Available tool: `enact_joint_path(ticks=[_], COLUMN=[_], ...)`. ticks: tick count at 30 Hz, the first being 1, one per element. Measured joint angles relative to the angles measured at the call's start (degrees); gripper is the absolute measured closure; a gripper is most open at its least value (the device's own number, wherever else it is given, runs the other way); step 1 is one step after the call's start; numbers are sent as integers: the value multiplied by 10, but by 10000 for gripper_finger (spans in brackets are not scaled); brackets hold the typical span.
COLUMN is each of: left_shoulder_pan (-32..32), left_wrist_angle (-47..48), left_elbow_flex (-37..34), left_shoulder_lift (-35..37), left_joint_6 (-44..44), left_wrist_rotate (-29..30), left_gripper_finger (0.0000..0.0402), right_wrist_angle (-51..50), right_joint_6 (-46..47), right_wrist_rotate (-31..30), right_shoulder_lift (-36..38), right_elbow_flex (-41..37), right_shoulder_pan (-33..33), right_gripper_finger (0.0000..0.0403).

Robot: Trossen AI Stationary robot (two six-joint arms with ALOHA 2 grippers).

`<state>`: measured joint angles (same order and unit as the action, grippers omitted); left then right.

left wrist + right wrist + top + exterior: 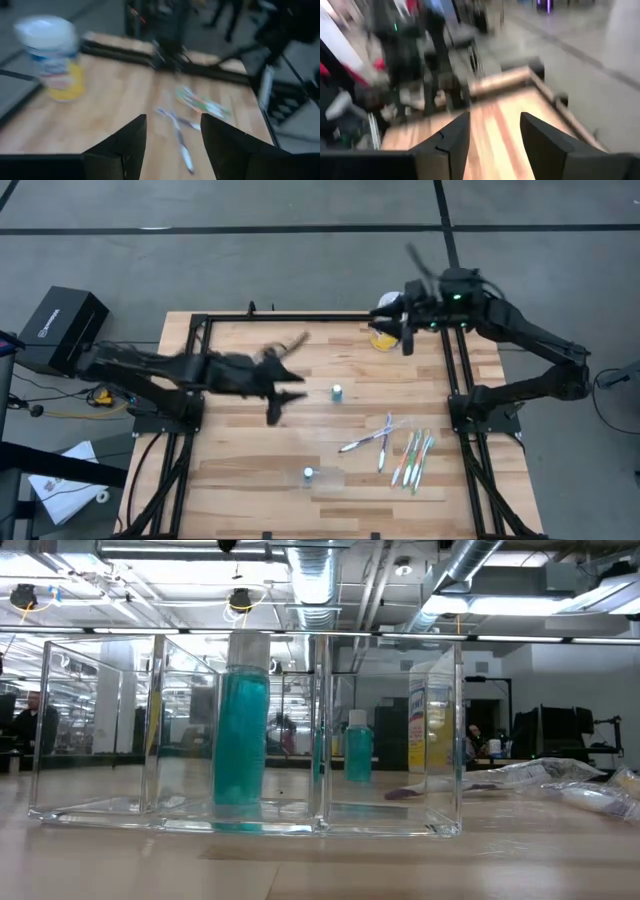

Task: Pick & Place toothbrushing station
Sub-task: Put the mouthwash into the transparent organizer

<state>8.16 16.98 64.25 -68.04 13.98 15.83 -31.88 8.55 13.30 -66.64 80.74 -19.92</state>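
Note:
Several slim toothbrushes lie flat on the table at the near right: green and orange ones (415,455) and white and purple ones (375,438); they also show in the left wrist view (180,127). One small teal tube (337,392) stands upright mid-table. Another teal tube (308,474) stands inside a clear box (300,740) near the front edge. A clear plastic bag (540,775) lies at the right in the low view. My left gripper (288,380) is open and empty above mid-table, left of the first tube. My right gripper (405,330) is open and empty at the far right.
A white-and-yellow canister (385,330) stands at the table's far right beside my right gripper; it also shows in the left wrist view (52,57). A black frame (200,330) borders the table. A black box (60,325) sits off the table's left.

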Motion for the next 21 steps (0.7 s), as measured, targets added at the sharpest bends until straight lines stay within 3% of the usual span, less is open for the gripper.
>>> enact_joint_path(ticks=[7,16,21], left_shoulder_pan=[-68,-81,-81], left_wrist_angle=[47,58,95], left_elbow_flex=[0,0,0], left_shoulder_lift=[74,61,30], left_joint_6=[14,62,89], left_wrist_rotate=[48,58,60], left_gripper_finger=[220,220,220], right_wrist_angle=[-153,-128,-124], right_joint_6=[-31,-90,-106], right_wrist_rotate=[-16,29,51], right_shoulder_lift=[-84,-218,-253], right_elbow_flex=[-17,-24,-24], right_shoulder_pan=[43,57,57], right_gripper_finger=[240,225,226])
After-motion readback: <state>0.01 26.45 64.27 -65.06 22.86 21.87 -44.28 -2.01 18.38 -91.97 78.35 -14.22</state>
